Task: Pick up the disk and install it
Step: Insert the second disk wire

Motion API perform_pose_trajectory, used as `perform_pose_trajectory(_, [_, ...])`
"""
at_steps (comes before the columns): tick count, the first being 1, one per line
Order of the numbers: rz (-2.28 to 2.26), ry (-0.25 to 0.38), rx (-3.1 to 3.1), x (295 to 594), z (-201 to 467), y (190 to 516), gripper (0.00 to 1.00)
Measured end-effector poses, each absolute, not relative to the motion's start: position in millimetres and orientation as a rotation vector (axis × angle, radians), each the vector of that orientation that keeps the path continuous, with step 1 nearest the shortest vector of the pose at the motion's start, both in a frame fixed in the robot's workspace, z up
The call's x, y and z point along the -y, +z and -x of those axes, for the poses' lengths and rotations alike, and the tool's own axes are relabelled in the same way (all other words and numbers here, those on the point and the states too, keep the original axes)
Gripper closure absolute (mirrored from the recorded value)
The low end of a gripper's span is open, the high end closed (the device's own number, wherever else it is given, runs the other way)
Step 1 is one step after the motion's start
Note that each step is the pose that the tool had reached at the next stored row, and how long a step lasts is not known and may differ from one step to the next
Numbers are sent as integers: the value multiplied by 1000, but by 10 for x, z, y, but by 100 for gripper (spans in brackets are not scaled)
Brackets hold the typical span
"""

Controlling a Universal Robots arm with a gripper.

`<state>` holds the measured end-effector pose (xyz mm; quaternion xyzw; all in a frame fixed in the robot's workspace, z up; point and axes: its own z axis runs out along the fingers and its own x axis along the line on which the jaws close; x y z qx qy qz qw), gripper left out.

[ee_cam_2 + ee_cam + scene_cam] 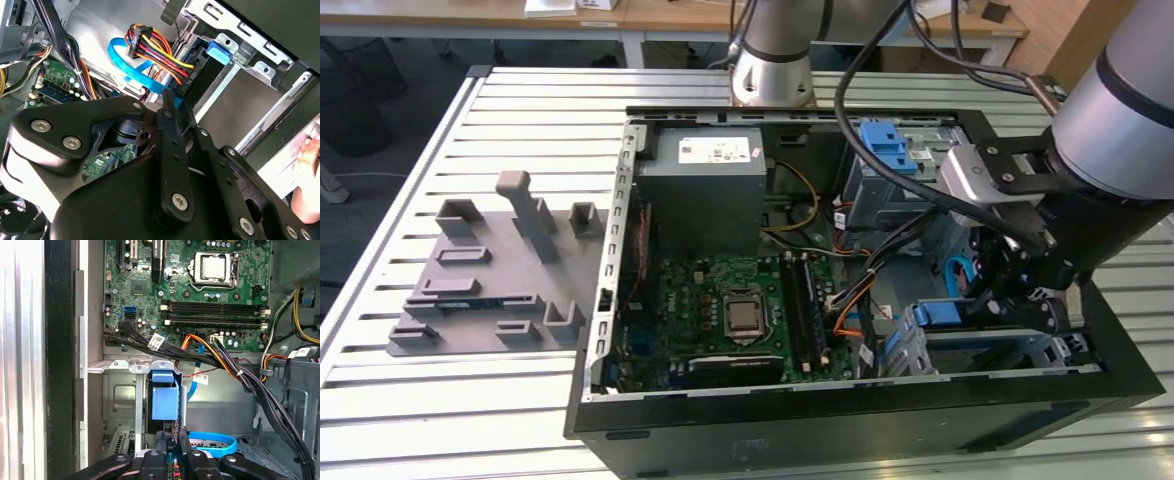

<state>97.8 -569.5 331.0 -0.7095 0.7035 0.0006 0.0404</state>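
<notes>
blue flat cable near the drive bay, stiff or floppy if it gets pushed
Probably floppy: the blue flat cable sweeps in a loose curve, so it would likely bend aside. Likely light, being a thin ribbon. One end seems plugged in, so it might spring back.

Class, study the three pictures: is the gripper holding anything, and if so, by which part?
It cannot be told. The gripper sits low inside the computer case, right by the blue-framed disk in its bay, but a hold is not visible.

the disk [164, 402] stood on edge in the bay near the case's front, its blue plastic frame [939, 313] showing, black-edged body mostly hidden.
</notes>
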Motion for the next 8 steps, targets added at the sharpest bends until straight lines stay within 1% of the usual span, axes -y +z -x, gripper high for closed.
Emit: perform_pose_trajectory(8, [2173,2,-2155,5695,-978,3441,76])
